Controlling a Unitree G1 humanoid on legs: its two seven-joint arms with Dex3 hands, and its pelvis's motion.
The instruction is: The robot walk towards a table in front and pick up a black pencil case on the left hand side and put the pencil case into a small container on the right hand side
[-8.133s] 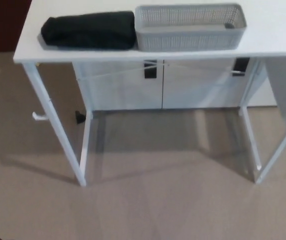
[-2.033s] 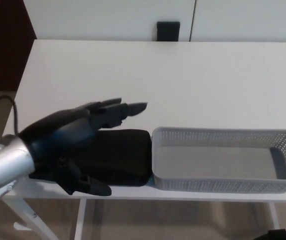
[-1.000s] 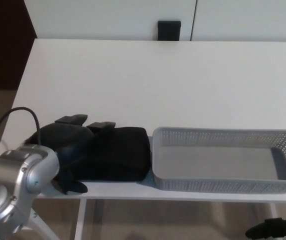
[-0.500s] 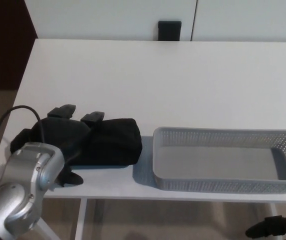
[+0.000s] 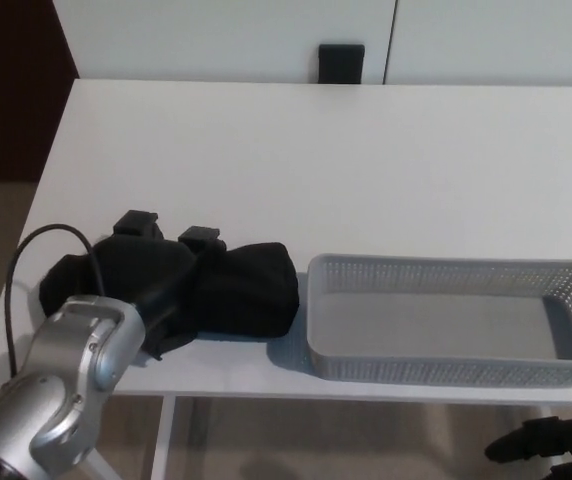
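The black pencil case point(image 5: 251, 290) is at the table's front left, its right end close to the grey mesh container point(image 5: 446, 370) and casting a shadow on the tabletop beside it. My left hand point(image 5: 141, 275) wraps the case's left part, with two fingertips point(image 5: 134, 222) hooked over its far edge and the palm covering its top. The container holds nothing. Only a dark bit of my right hand point(image 5: 556, 450) shows below the table's front edge at the bottom right.
The white table point(image 5: 316, 160) stretches bare behind the case and container. White cabinet doors with a black handle point(image 5: 341, 62) stand behind it. A black cable point(image 5: 26, 265) loops from my left wrist over the table's left edge.
My left hand came down over the case and closed on it. Over the last half second hand and case shifted slightly right, back toward the container.
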